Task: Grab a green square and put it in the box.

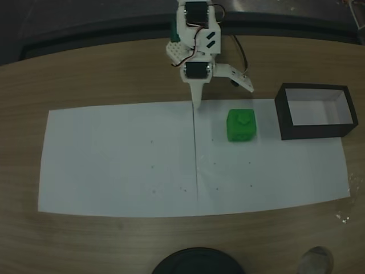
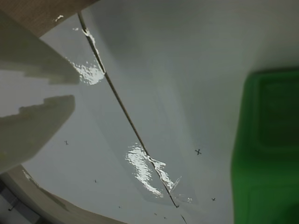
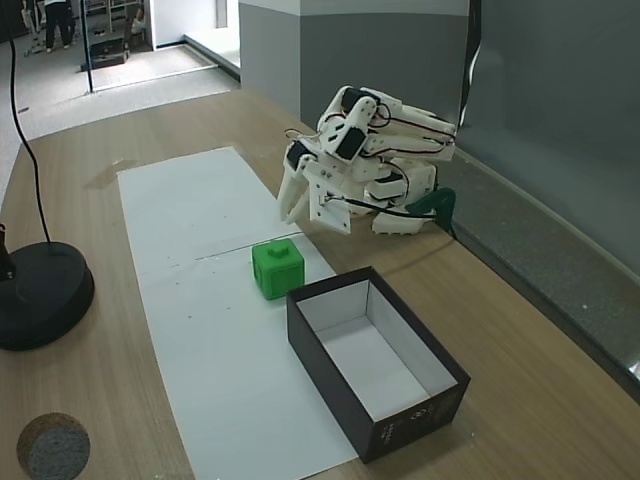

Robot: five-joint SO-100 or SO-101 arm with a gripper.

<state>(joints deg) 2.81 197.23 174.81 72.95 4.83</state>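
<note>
The green square [image 1: 241, 125] is a small bright green cube with a round stud on top, standing on white paper just left of the box [image 1: 316, 111] in a fixed view. The box [image 3: 322, 340] has black walls, a white inside, and nothing in it. My white gripper [image 1: 223, 96] hangs low over the paper's far edge, up and left of the cube, and is shut with nothing between its jaws. In the wrist view the fingertips [image 2: 70, 105] sit at the left and the cube [image 2: 268, 149] fills the right edge. In the side-on fixed view the gripper [image 3: 312, 222] is just behind the cube [image 3: 277, 268].
White paper sheets [image 1: 114, 160] cover the wooden table, with a seam line [image 1: 195, 154] running under the gripper. A black round stand base [image 3: 40, 295] and a small grey disc [image 3: 52, 445] lie at the near edge. The arm's base [image 3: 400, 215] stands by the back wall.
</note>
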